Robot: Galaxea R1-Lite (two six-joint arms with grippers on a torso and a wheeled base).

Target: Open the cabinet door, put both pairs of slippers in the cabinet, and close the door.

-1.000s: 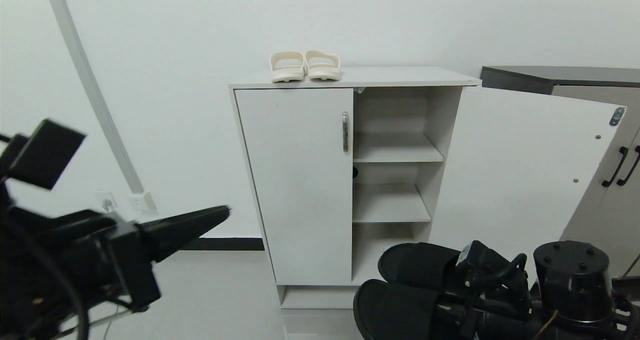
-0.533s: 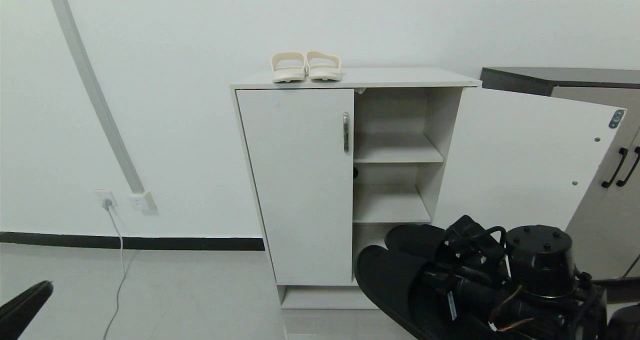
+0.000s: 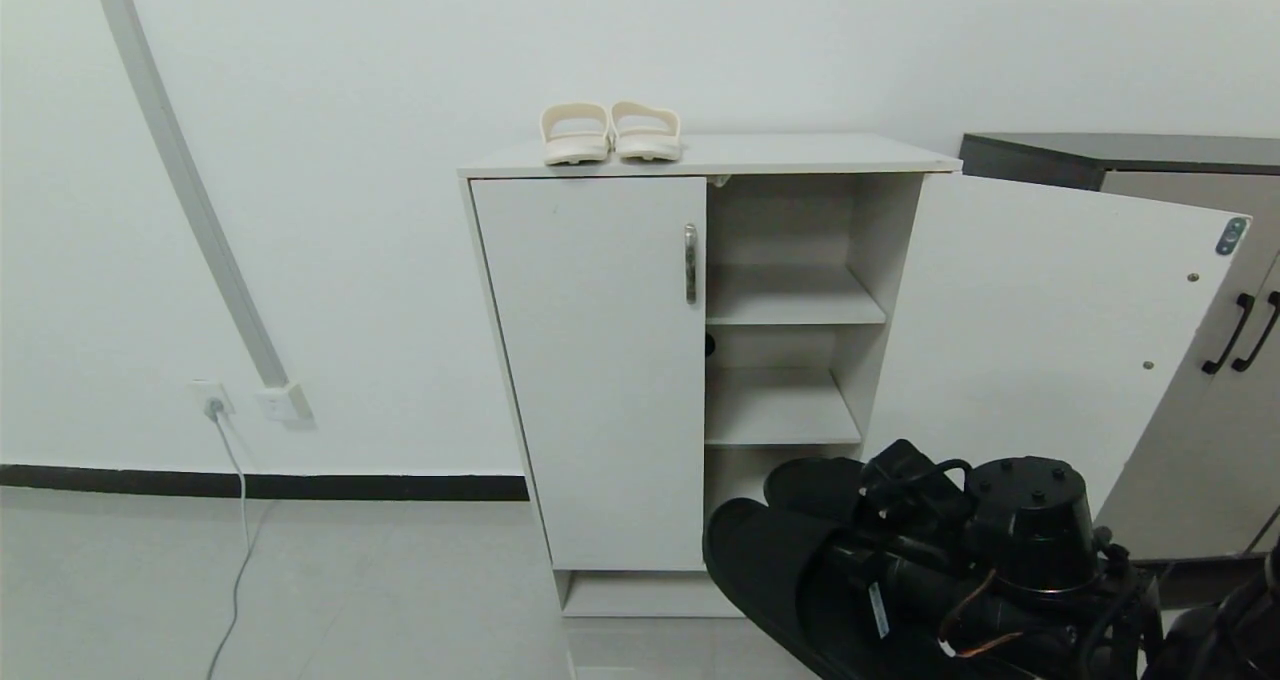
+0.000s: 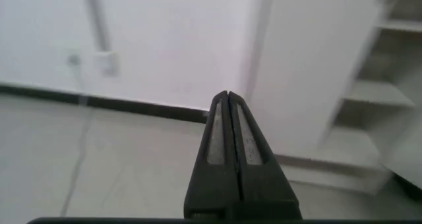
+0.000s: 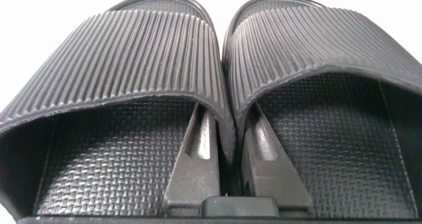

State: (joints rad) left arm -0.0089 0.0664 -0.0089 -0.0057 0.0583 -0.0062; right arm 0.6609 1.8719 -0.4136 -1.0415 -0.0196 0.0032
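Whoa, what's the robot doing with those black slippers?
It is tidying slippers into the white cabinet. Its right pincer is clamped on the black slippers, pinching the pair together, low in front of the opening. The right door stands open and the left door is shut. The cream slippers sit on the cabinet's top. The left pincer is shut, holding nothing.

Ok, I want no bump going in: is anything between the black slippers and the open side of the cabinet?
Nothing visible. The right pincer holds the black slippers before the open right half of the cabinet, its door swung wide.
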